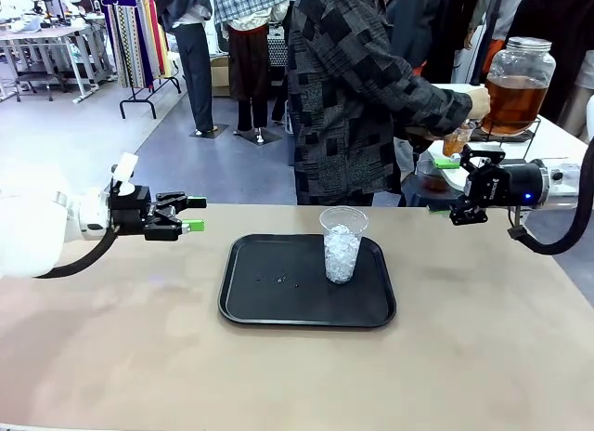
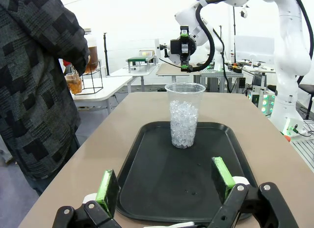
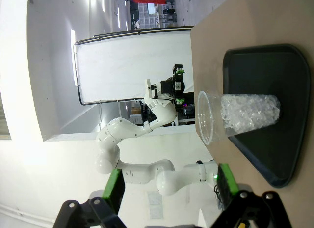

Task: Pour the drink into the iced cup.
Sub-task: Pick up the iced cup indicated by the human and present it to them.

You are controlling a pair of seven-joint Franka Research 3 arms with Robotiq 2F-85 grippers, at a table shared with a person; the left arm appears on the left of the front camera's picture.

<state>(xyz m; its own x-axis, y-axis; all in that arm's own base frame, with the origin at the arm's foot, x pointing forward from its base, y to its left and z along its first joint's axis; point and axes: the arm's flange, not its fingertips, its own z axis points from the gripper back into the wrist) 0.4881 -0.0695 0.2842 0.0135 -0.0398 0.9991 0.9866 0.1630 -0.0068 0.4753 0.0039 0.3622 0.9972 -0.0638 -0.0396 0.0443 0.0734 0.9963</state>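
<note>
Clear plastic cup of ice point(image 1: 342, 245) stands toward the black tray's point(image 1: 255, 301) far right corner. Left gripper point(image 2: 164, 181) and right gripper point(image 3: 170, 185) hang wide open, empty. Beyond, amber drink point(image 1: 510, 104) fills a glass dispenser jar point(image 1: 529, 58). It looks heavy and breakable, so I'd work its spigot, not lift.

Front camera looks across the table point(image 1: 483, 357); both wrist cameras face the iced cup point(image 2: 184, 115), right one seemingly nearer and rolled sideways

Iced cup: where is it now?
In the front view, the iced cup stands upright on the right half of the black tray, at the middle of the table.
</note>
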